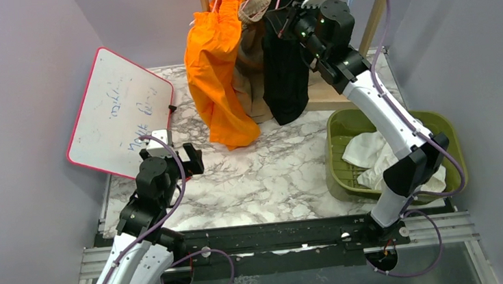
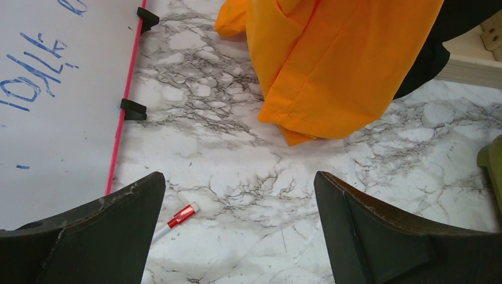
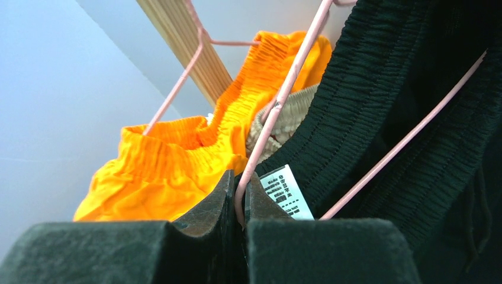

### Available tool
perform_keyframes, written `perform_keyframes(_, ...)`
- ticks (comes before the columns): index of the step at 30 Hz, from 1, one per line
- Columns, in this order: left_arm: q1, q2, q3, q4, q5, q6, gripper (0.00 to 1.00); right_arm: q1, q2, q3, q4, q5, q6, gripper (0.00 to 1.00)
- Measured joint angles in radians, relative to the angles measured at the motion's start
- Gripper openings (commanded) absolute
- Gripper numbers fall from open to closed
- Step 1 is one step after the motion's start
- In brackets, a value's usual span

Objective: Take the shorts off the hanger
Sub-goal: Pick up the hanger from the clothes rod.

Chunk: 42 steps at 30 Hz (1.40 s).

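Now our right jaws pinch the hanger (image 3: pixel 262 147) at the black shorts (image 3: pixel 379 89); our left jaws gape wide. Orange shorts (image 1: pixel 218 69) hang nearby.

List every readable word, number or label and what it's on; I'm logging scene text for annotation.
Blue handwriting on the whiteboard: scrawled and cut off, not legible.
Printed lines on the white tag of the black shorts: too small to read.
No other text visible.
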Motion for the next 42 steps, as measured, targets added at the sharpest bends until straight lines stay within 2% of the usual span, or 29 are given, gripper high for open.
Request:
perform_keyframes(6, 0.000, 0.001, 0.000, 0.000, 0.000, 0.000, 0.99, 0.000, -0.048, -0.010, 0.027, -0.009, 0.009, 0.01)
perform_keyframes(9, 0.000, 0.001, 0.000, 0.000, 0.000, 0.000, 0.99, 0.000, -0.085, -0.070, 0.042, -0.042, 0.028, 0.01)
perform_keyframes(20, 0.000, 0.000, 0.000, 0.000, 0.000, 0.000, 0.99, -0.003, -0.417, -0.612, 0.028, -0.317, 0.082, 0.01)
perform_keyframes(29, 0.000, -0.028, 0.000, 0.000, -0.002, 0.000, 0.99, -0.003, -0.668, -0.753, -0.045, -0.544, -0.007, 0.01)
perform_keyframes(34, 0.000, -0.031, 0.000, 0.000, -0.002, -0.001, 0.99, -0.003, -0.842, -0.890, -0.059, -0.656, -0.019, 0.01)
perform_keyframes(42, 0.000, -0.037, 0.003, 0.000, 0.037, -0.004, 0.99, -0.003, -1.029, -1.306, 0.043, -0.833, 0.143, 0.01)
